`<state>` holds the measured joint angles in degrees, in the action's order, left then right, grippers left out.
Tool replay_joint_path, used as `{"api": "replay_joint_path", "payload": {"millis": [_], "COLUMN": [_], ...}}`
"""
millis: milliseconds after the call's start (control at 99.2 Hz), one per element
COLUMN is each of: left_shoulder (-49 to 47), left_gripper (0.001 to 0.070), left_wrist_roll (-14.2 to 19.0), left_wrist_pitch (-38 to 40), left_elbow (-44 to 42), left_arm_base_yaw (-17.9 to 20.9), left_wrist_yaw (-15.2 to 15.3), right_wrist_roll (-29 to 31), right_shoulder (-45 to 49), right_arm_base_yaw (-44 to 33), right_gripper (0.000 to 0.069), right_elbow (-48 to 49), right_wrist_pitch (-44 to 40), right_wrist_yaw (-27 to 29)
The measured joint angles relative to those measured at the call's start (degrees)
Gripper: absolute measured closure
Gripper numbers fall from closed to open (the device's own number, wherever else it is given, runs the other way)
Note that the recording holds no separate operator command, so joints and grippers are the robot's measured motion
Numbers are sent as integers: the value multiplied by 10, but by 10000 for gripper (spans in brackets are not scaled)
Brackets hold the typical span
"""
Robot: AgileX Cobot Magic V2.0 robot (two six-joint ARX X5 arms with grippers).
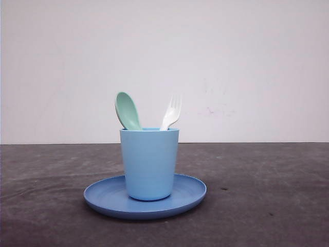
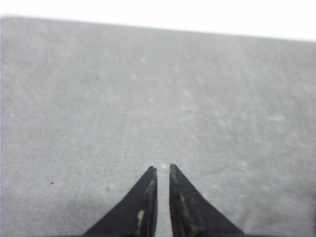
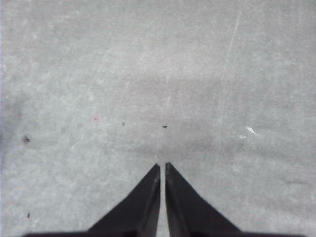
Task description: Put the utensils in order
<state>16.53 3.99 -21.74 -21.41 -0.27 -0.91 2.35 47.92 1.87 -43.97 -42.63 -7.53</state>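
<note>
A: Where do we see the utensils?

B: Both stand in the light blue cup [image 1: 149, 163] at the middle of the front view. The mint-green spoon [image 1: 127, 110] leans at the cup's left side, its oval bowl up above the rim. The white fork [image 1: 171, 113] leans at the right side, tines up. Their handles are hidden inside the cup.

A: And the cup?

B: We see it upright on the blue round plate [image 1: 190, 194], about at the plate's middle. The plate lies flat on the dark grey counter [image 1: 267, 195], with a pale wall behind.

A: What about our left tool [image 2: 162, 170]?

B: In the left wrist view its two black fingers [image 2: 187, 207] meet almost tip to tip, only a thin slit between them, nothing held. Bare grey counter lies under it.

A: The right tool [image 3: 162, 166]?

B: Much the same: closed to a narrow slit, holding nothing, over bare counter with a few dark specks and light scratches.
</note>
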Motion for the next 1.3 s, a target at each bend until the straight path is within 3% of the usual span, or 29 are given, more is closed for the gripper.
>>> {"api": "replay_joint_path", "payload": {"millis": [161, 363, 514, 1301], "left_shoulder": [-98, -161, -162, -162], "left_gripper": [691, 691, 691, 691], "left_wrist_roll": [0, 0, 0, 0], "left_wrist_pitch": [49, 78, 114, 113], "left_elbow": [112, 182, 196, 196], "left_arm_base_yaw": [0, 0, 0, 0], "left_wrist_yaw": [-4, -4, -7, -9], "right_wrist_roll": [0, 0, 0, 0], "right_shoulder": [0, 0, 0, 0], "right_arm_base_yaw": [0, 0, 0, 0], "right_gripper": [674, 674, 674, 674], "right_elbow": [0, 0, 0, 0], "right_wrist_pitch": [0, 0, 0, 0], "right_wrist_yaw": [0, 0, 0, 0]}}
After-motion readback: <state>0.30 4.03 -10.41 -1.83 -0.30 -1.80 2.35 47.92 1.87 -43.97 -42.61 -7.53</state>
